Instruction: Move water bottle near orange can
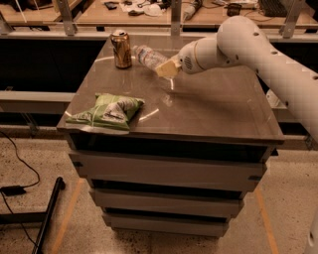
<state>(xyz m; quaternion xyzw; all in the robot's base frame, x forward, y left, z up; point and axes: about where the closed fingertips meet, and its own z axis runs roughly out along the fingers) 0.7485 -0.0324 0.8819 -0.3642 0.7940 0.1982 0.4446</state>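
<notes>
The orange can (120,48) stands upright at the far left of the brown tabletop (208,106). The water bottle (147,56), clear and crinkled, lies tilted at my opening gripper (166,69), with its free end pointing toward the can. The bottle's tip is a short gap to the right of the can. My gripper is opening at the bottle's near end, its pale fingers around it. The white arm (258,54) reaches in from the right.
A green crinkled snack bag (107,111) lies at the table's front left corner. The table is a stack of drawers (169,171). A cluttered workbench (149,10) runs behind. A black cable and bar (47,216) lie on the floor at left.
</notes>
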